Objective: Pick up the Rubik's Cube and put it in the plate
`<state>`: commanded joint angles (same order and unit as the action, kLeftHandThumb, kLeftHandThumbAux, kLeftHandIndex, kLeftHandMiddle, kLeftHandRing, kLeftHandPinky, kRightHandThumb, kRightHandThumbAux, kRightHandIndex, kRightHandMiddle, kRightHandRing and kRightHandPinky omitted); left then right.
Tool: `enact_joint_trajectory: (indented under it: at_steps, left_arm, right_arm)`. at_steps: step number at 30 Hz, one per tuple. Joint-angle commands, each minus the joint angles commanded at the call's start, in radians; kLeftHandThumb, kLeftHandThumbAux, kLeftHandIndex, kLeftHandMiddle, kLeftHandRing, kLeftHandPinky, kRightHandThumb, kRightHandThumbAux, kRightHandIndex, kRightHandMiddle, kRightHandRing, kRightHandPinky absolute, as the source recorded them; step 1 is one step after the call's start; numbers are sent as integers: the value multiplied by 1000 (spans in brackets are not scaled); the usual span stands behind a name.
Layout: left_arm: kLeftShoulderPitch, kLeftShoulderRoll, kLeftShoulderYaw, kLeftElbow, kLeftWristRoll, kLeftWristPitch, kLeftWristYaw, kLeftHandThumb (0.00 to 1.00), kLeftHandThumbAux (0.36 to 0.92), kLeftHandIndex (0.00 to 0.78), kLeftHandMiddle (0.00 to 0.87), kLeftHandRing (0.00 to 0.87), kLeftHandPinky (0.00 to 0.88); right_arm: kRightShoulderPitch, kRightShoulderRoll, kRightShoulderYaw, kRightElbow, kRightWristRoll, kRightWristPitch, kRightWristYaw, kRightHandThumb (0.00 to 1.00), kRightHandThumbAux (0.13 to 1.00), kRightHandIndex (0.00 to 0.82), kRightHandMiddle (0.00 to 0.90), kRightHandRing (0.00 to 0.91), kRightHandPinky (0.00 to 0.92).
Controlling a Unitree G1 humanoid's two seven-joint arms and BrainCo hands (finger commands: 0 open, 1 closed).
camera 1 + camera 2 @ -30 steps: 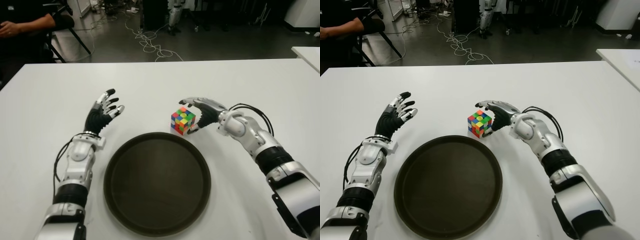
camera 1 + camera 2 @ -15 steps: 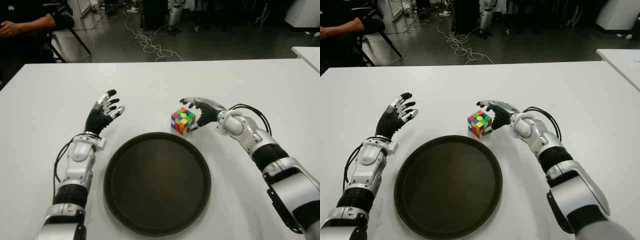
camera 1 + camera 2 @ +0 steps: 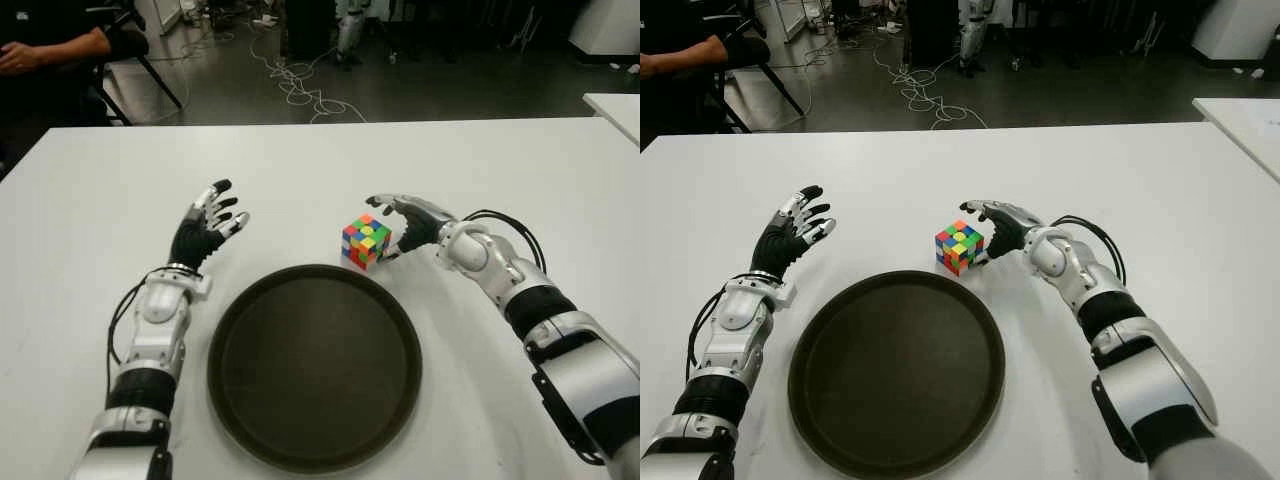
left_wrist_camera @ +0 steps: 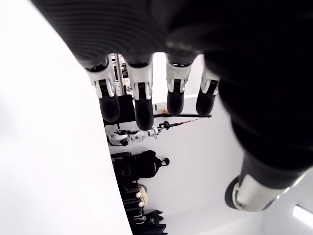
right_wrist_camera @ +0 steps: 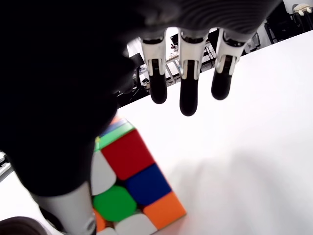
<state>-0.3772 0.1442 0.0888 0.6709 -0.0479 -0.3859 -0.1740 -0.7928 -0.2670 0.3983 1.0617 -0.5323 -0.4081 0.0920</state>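
Multicoloured, the Rubik's Cube (image 3: 366, 242) sits just left of our right hand (image 3: 408, 226), whose uncurled fingers hold nothing; left hand (image 3: 205, 230) spread, farther off

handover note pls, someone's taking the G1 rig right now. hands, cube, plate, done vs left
Right hand: open, fingers extended over the Rubik's Cube, thumb beside it; the right wrist view shows a clear gap between fingers and cube, so no grasp yet.
Left hand: open, idle, raised to the left of the cube, holding nothing.
The cube sits on the white table, just beyond the far rim of the dark round plate, slightly right of its centre. Nothing is in the plate.
Done: right hand is positioned at the cube.
Left: close on the cube, lift it, carry it toward the robot over the rim, set it in the plate, release.
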Motion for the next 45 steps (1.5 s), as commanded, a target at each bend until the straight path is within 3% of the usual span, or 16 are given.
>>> enact_joint_trajectory:
  at_steps: [20, 45]
  left_arm:
    - [4, 1, -2, -7, -2, 6, -7, 181, 680, 55, 99, 117, 131]
    - [2, -6, -9, -9, 4, -1, 5, 188, 691, 63, 109, 125, 128]
  right_arm:
    - [-6, 3, -1, 19, 1, -22, -3, 0, 836, 145, 197, 216, 252]
    - [-8, 20, 16, 22, -14, 43, 11, 0, 808, 127, 192, 229, 274]
